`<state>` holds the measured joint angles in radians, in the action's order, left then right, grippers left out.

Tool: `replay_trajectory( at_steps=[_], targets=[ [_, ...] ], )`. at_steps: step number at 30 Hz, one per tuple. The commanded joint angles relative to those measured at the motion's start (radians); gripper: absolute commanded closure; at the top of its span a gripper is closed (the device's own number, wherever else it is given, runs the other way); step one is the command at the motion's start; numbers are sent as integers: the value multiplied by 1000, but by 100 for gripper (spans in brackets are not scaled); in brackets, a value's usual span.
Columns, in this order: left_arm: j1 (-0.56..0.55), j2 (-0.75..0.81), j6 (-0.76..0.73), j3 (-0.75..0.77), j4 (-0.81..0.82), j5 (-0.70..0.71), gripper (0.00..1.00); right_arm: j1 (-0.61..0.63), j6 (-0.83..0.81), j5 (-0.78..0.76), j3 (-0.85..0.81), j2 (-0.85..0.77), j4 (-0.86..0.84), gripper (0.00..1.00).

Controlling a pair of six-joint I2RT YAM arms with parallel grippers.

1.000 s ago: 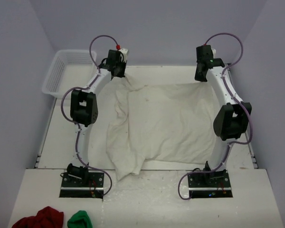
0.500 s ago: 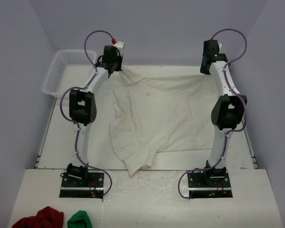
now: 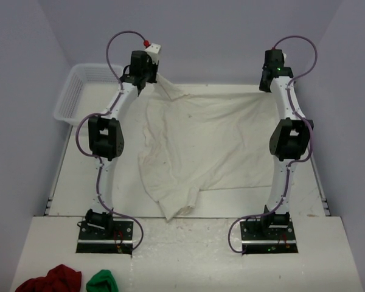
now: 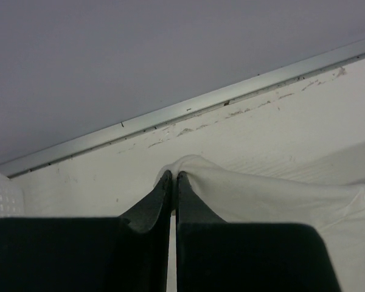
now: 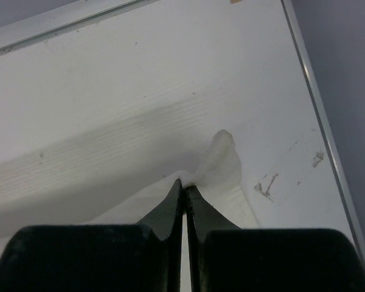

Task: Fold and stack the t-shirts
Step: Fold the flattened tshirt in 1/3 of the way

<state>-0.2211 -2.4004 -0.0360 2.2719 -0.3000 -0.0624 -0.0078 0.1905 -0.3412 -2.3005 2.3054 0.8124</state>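
One off-white t-shirt (image 3: pixel 213 143) is stretched over the table's middle, its far edge raised and its near left part crumpled toward the front edge. My left gripper (image 3: pixel 151 84) is shut on the shirt's far left corner, near the back wall. In the left wrist view that gripper (image 4: pixel 173 176) pinches a fold of the t-shirt (image 4: pixel 274 194) at its tips. My right gripper (image 3: pixel 269 88) is shut on the far right corner. The right wrist view shows this gripper (image 5: pixel 185 184) with the cloth (image 5: pixel 222 164) bunched between its tips above the tabletop.
A white plastic basket (image 3: pixel 79 91) stands at the far left of the table. A dark red cloth bundle (image 3: pixel 52 280) and a small green cloth bundle (image 3: pixel 102 282) lie on the near shelf, by the left arm base. The table's metal rim (image 5: pixel 328 152) runs close on the right.
Both grippers have moved toward the back wall with the shirt's corners, pulling the shirt away from the front edge and stretching it flatter. The crumpled near part has slid back.
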Motion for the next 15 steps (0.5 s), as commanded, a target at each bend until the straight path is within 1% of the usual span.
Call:
replay_trajectory(
  at_steps=[1, 6, 8, 15],
  targets=[
    [-26, 1, -56, 46, 45, -60, 100, -46, -26, 8, -63, 9, -9, 100],
    [-58, -5, -54, 46, 1, -76, 100, -60, -39, 51, -80, 45, 11, 100],
    [-76, 23, -48, -8, -4, -60, 100, -60, -33, 64, -76, 52, 24, 100],
    [-161, 153, -12, -207, -10, 44, 100, -60, 4, 107, 35, 17, 36, 100]
  ],
)
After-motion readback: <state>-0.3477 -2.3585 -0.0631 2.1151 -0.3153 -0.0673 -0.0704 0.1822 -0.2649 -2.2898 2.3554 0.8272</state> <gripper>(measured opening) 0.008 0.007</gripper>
